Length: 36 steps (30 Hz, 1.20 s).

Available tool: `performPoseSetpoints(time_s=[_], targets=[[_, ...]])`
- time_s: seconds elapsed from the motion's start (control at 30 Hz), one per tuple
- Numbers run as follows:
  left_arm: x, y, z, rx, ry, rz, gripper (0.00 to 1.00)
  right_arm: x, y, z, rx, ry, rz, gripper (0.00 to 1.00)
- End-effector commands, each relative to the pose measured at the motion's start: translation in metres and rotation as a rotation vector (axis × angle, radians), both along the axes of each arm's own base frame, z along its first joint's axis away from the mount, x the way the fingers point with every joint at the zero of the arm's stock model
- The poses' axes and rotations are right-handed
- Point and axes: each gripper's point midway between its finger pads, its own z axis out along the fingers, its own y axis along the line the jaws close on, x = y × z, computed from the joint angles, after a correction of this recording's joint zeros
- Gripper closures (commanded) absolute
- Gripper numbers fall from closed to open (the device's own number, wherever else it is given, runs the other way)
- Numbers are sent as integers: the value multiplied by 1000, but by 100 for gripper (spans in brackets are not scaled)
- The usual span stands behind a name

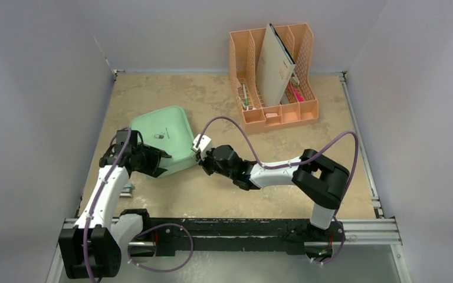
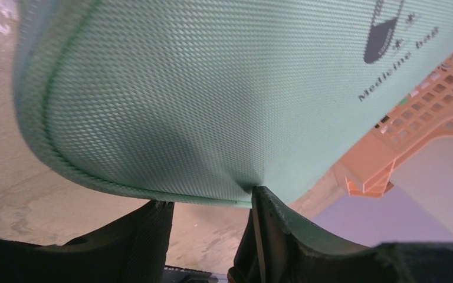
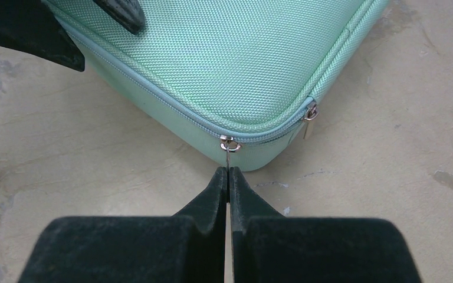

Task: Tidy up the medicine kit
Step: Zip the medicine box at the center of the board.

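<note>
Right fingers (image 3: 212,197) pinch zipper pull (image 3: 228,152); left fingers (image 2: 271,230) close in on medicine kit (image 1: 164,137) edge. I fear the thin pull slipping out.

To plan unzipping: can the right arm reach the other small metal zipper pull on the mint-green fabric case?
Probably yes, once freed: the other zipper pull hangs uncovered at the mint-green case corner, beside the held zipper pull in the right gripper.

You are seeing the left arm (image 1: 103,188) and right arm (image 1: 277,171) wearing white shells between black joint housings. A purple cable (image 1: 236,127) is looping along each arm. The left tool (image 2: 210,199) and right tool (image 3: 229,175) are showing black, felt-textured fingers.
</note>
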Motion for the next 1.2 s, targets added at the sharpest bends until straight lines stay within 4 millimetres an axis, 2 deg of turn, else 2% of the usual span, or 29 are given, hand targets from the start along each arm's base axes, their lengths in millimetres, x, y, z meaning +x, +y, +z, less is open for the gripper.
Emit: performPoseSetpoints(time_s=[0.0,0.2,0.37,0.63,0.87,1.0,1.17], targets=[[-16,16,-19,46,140,145,53,11,3,35,52,-100,-18,100],[-27,24,-39,104,216,129,63,14,0,28,15,-104,-8,100],[-41,28,-53,141,343,104,77,30,-14,21,1,-92,-56,100],[-50,30,-67,166,384,77,80,58,-38,20,-39,-111,-98,100],[-53,37,-66,207,395,71,81,71,-53,19,-80,-143,-137,100],[-52,38,-65,218,396,65,81,84,-57,13,-100,-146,-156,100],[-55,39,-69,227,418,48,82,103,-56,16,-101,-160,-175,100]])
